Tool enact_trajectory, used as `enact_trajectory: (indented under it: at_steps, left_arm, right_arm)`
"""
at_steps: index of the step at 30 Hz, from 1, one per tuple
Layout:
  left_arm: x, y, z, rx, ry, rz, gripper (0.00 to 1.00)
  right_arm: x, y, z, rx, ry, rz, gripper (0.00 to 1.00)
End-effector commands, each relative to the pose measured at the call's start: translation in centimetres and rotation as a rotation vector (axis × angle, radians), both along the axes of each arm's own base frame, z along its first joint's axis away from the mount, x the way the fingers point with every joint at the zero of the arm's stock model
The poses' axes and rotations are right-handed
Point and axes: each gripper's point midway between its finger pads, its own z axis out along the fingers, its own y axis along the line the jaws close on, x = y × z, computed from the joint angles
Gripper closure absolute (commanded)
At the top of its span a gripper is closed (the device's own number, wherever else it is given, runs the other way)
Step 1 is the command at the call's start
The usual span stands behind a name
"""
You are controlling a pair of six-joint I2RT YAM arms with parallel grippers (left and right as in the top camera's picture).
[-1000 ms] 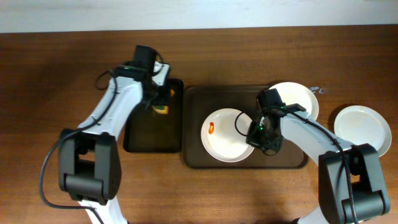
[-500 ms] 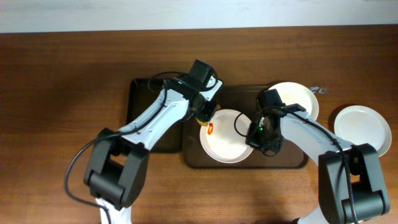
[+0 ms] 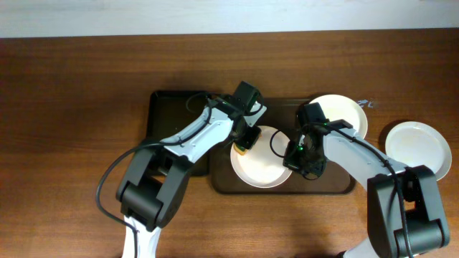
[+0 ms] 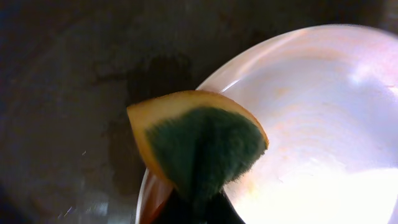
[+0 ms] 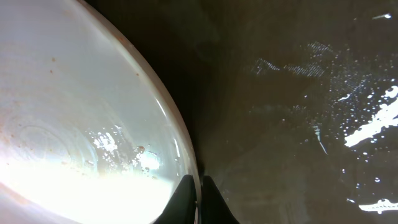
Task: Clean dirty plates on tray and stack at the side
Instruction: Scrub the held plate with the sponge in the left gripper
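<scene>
Overhead: white plate (image 3: pixel 262 169) w/ sponge (image 3: pixel 246 145)

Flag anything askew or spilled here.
One white plate straddles the tray's far right corner, partly off it, not stacked on the lone plate beside the tray. Wet streaks glisten on the tray. Nothing looks damaged.

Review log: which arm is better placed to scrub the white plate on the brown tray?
Left: left pincer holds the green-and-yellow sponge at the round white plate; right pincer clamps its rim.
</scene>
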Motion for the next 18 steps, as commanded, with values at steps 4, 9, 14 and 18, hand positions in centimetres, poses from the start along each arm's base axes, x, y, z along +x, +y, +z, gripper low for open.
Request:
enact_trajectory:
  at_steps: [4, 9, 14, 18]
  left_arm:
    - [-0.3, 0.2, -3.1, 0.051, 0.04, -0.01, 1.0]
    - [-2.6, -0.7, -4.2, -0.005, 0.149, -0.042, 1.0]
    - [-5.3, -1.9, -4.3, -0.103, 0.269, -0.073, 1.0]
    - [-7.2, -1.3, -5.4, -0.108, 0.337, -0.074, 1.0]
  right_arm:
    - [-1.1, -0.4, -1.0, -0.03, 0.039, -0.003, 0.96]
    - [-1.1, -0.4, -1.0, -0.03, 0.039, -0.003, 0.96]
    - [-1.1, -0.4, -1.0, -0.03, 0.04, -0.003, 0.96]
    - [-1.1, -0.4, -1.0, -0.03, 0.04, -0.002, 0.96]
